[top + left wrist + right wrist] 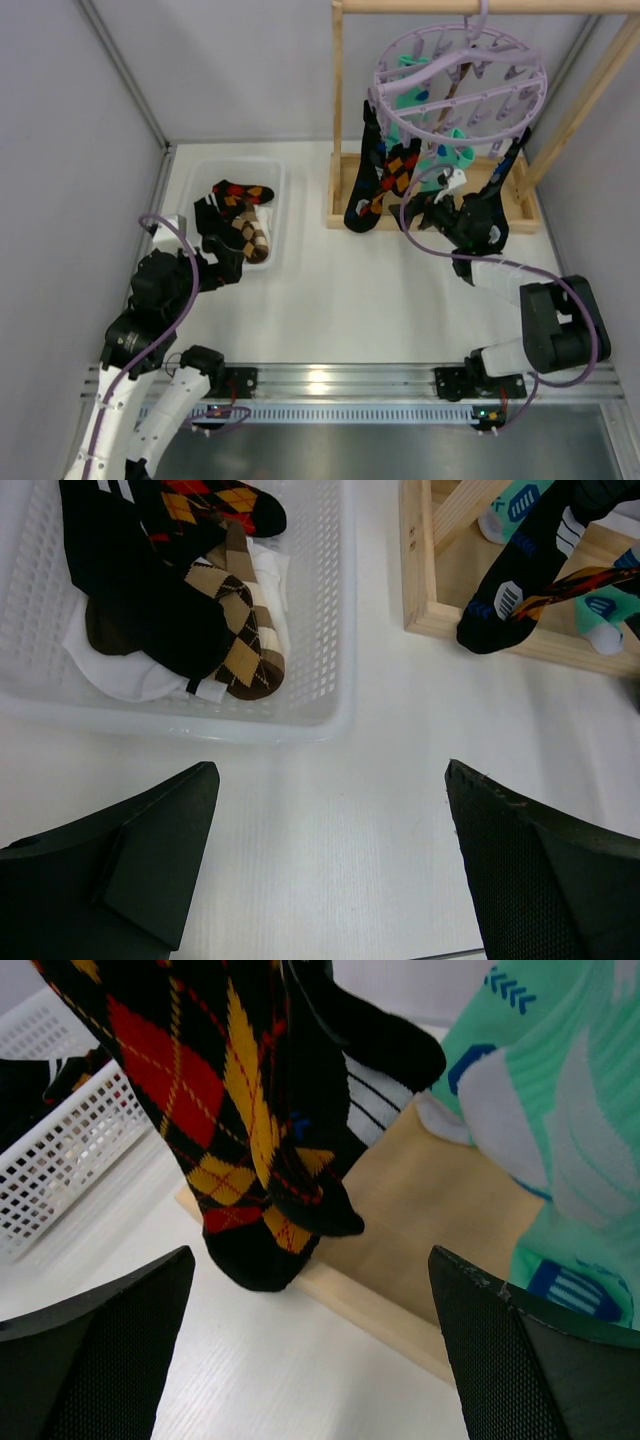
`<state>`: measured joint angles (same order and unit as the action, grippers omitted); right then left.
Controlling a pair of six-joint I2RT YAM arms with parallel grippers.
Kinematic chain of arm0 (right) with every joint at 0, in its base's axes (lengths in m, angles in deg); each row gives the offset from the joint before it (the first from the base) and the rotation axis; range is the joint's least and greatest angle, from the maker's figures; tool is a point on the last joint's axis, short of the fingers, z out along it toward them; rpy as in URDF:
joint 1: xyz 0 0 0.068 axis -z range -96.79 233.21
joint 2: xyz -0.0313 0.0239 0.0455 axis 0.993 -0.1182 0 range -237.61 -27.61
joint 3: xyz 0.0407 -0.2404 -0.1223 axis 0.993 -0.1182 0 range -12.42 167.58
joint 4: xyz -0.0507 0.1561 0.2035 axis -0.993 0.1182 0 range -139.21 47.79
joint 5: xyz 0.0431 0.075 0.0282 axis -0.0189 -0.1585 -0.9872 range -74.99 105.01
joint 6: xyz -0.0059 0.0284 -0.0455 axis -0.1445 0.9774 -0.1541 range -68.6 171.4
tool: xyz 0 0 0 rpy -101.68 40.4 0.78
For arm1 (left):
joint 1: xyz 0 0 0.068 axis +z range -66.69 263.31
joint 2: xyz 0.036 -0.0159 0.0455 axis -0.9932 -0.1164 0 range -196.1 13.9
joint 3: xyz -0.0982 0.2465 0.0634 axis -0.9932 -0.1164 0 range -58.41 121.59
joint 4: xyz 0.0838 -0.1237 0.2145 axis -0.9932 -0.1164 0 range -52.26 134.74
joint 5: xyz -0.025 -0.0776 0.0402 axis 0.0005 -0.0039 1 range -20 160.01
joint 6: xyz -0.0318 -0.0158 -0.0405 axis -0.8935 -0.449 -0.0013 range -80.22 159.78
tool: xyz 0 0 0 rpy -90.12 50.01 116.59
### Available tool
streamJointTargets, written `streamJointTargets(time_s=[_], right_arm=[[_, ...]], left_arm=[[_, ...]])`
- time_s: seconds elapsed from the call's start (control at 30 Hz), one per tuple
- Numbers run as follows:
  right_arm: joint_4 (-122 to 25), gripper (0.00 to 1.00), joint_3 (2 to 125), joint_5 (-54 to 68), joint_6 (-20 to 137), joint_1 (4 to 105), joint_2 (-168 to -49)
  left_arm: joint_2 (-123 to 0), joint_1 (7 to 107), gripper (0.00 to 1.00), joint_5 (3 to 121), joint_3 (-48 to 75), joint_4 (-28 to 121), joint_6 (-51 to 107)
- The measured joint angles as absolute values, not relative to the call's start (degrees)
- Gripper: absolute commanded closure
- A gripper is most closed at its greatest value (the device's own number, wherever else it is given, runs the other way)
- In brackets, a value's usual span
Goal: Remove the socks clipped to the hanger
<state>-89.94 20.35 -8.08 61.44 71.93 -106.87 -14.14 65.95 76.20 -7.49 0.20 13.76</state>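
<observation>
The pale-purple round hanger hangs by its hook from the wooden rack's top bar. Clipped to it are black argyle socks, mint-green socks and a dark sock. My right gripper is open and empty, low in front of the rack. In the right wrist view it faces the argyle sock, with a mint-green sock at the right. My left gripper is open and empty over the table, just short of the basket; it also shows in the left wrist view.
A white plastic basket at the left holds several argyle, black and white socks. The wooden rack frame has a flat base on the table. Grey walls close the left, back and right sides.
</observation>
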Motion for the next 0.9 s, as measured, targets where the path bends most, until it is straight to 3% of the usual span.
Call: streamJointTargets(time_s=[0.23,0.47,0.53,0.6,0.67,0.9], right_arm=[[-103.7,0.08,23.9,-13.6,62.7,72.2,-113.9],[-112.8,0.46,26.3,-20.8,68.3,72.2,-119.8],[-114.8,0.53,26.2,-22.1,70.1,72.2,-120.0],[-117.0,0.78,25.8,-22.6,71.1,72.1,-119.7],[-118.6,0.91,24.1,-22.7,72.1,71.7,-118.6],[-120.0,1.00,16.0,-20.6,74.2,68.8,-110.0]], left_arm=[[-12.9,65.8,0.01,76.0,-7.7,0.7,13.8],[-12.5,65.6,0.01,76.0,-7.7,1.0,13.8],[-12.5,65.6,0.02,76.0,-7.8,1.0,13.8],[-12.5,65.6,0.01,76.0,-7.8,1.0,13.8],[-12.6,65.6,0.02,76.0,-7.8,1.0,13.8],[-17.1,65.6,0.02,72.6,-3.7,0.8,13.2]])
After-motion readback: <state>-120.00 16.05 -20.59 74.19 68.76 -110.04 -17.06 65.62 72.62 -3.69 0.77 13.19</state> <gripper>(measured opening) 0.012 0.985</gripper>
